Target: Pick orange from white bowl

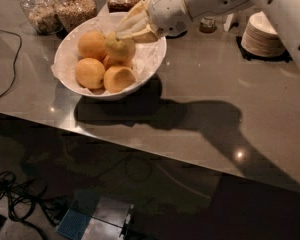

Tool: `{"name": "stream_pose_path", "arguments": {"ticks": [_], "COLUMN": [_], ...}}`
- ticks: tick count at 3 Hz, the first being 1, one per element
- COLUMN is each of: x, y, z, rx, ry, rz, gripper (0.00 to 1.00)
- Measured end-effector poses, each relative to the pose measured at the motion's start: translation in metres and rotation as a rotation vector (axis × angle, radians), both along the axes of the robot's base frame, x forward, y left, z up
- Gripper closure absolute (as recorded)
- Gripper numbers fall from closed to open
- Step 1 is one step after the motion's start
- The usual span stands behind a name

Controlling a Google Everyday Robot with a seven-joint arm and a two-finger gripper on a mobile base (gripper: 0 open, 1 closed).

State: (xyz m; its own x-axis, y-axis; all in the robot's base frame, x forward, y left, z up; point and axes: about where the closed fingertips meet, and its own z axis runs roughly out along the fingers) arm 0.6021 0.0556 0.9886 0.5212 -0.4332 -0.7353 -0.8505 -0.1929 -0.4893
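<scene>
**Gripper shut and raised over the bowl, opening coming next**

The gripper (121,37) is reaching in from the upper right, over the far rim of the white bowl (141,82). Its jaws are narrowing to a wedge and look to be pinching the orange (119,48), which is hanging from the fingertips, raised above the other oranges (90,73). The grasp step seems to be in hand and the lift already begun, since the fruit is raised above its neighbours.

The next move is opening the jaws over the bowl.

Room is opening mostly to the right and front. The grey counter (205,79) is lying bare between the bowl and the stacked small dishes (262,34), which are standing well apart at the far right. Behind the bowl the glass jars (75,6) are crowding close to its far rim, so that way is tight. The counter's front edge is running just beyond the bowl's near wall, and a dropped fruit could be rolling off there. A dark cable (11,59) is trailing at the left
</scene>
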Motion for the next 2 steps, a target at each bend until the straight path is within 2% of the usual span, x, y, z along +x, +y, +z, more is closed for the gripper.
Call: {"name": "stream_pose_path", "arguments": {"ticks": [1, 2], "x": [-0.032, -0.045], "y": [-0.002, 0.005], "z": [0.036, 0.045], "rx": [0.064, 0.053], "ry": [-0.055, -0.042], "rz": [0.048, 0.091], "gripper": [1.0, 1.0]}}
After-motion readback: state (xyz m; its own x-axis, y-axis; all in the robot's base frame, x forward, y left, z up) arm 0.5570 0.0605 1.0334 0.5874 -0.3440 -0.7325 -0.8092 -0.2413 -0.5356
